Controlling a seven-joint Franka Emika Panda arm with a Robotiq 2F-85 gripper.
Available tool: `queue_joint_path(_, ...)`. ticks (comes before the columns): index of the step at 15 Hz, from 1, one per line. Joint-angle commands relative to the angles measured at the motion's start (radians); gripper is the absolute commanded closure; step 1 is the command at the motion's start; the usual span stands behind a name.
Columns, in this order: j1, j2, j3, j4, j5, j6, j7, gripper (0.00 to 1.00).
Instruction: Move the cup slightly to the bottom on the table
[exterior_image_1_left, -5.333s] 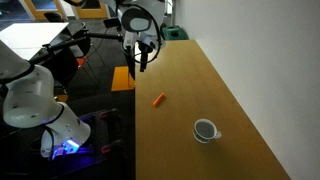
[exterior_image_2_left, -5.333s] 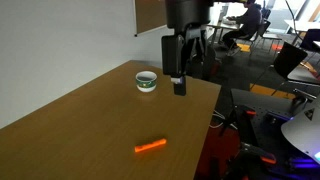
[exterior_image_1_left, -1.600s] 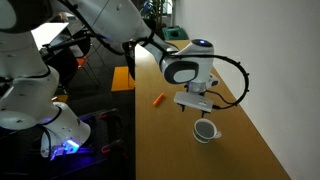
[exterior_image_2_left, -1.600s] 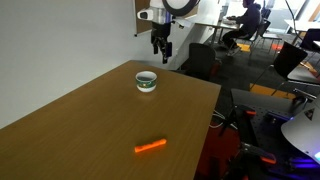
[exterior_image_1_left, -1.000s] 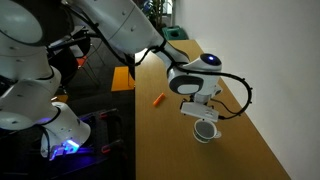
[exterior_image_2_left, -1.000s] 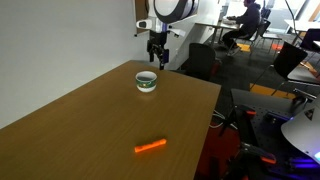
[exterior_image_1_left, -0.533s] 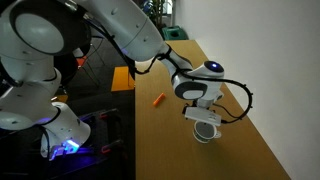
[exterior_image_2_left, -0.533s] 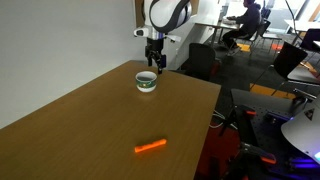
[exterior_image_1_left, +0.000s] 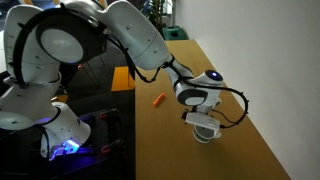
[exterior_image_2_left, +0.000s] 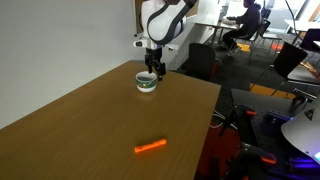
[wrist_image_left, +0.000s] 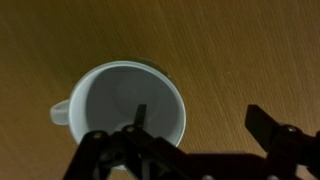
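Observation:
The small white cup (wrist_image_left: 120, 95) with a dark inside stands on the light-brown wooden table (wrist_image_left: 240, 50), its handle (wrist_image_left: 60, 112) to the left in the wrist view. My gripper (wrist_image_left: 200, 122) is open and low over the cup. One finger is over the bowl and the other is outside it, so the rim lies below the gap between them. In both exterior views the gripper (exterior_image_1_left: 203, 121) (exterior_image_2_left: 151, 70) sits right above the cup (exterior_image_1_left: 205, 136) (exterior_image_2_left: 146, 83), partly hiding it.
A small orange stick (exterior_image_1_left: 158, 99) (exterior_image_2_left: 150, 147) lies on the table (exterior_image_1_left: 170, 140) (exterior_image_2_left: 90, 120), apart from the cup. The table's edge drops to the robot base and cables (exterior_image_1_left: 60, 130). Office chairs (exterior_image_2_left: 300, 55) stand beyond the table.
The gripper has come across and down towards the cup's rim, staying open. The cup and the orange stick have not moved.

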Motion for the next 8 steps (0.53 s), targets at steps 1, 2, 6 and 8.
queue_joint_path(1,0.007,0.045,-0.003,0.055,-0.024,-0.018,0.039,0.0)
queue_joint_path(2,0.008,0.055,-0.003,0.064,-0.025,-0.017,0.043,0.0)
queue_joint_path(6,0.015,0.096,-0.007,0.101,-0.031,-0.018,0.06,0.0)
queue_joint_path(8,0.015,0.111,-0.005,0.116,-0.035,-0.023,0.068,0.0)
